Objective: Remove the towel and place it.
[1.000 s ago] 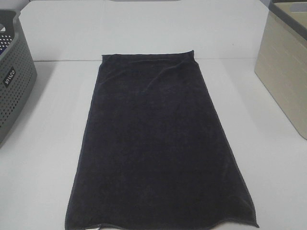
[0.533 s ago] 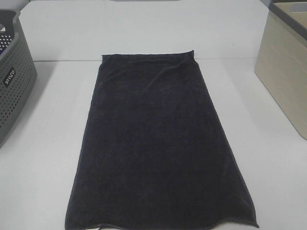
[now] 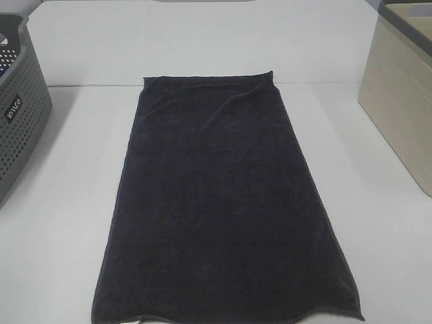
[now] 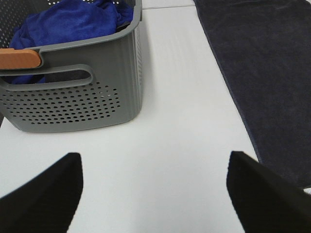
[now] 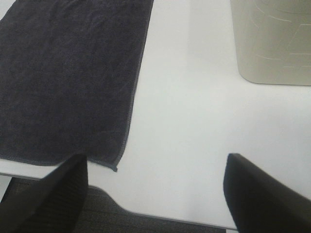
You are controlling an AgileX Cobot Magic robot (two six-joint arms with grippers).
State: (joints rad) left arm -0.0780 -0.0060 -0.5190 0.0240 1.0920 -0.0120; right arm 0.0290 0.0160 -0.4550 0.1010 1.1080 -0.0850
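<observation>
The towel (image 3: 223, 202), a long very dark navy-black cloth, lies spread flat down the middle of the white table (image 3: 61, 223), its near end at the table's front edge. It also shows in the left wrist view (image 4: 262, 73) and the right wrist view (image 5: 68, 77). Neither gripper appears in the exterior view. My left gripper (image 4: 154, 191) is open over bare table between the grey basket and the towel's edge. My right gripper (image 5: 155, 194) is open above the table's front edge, beside the towel's near corner. Nothing is between either pair of fingers.
A grey perforated basket (image 3: 17, 115) stands at the left edge; in the left wrist view this basket (image 4: 73, 104) holds a blue cloth (image 4: 73, 22). A beige bin (image 3: 401, 94) stands at the right, also seen as the beige bin (image 5: 272, 43) in the right wrist view.
</observation>
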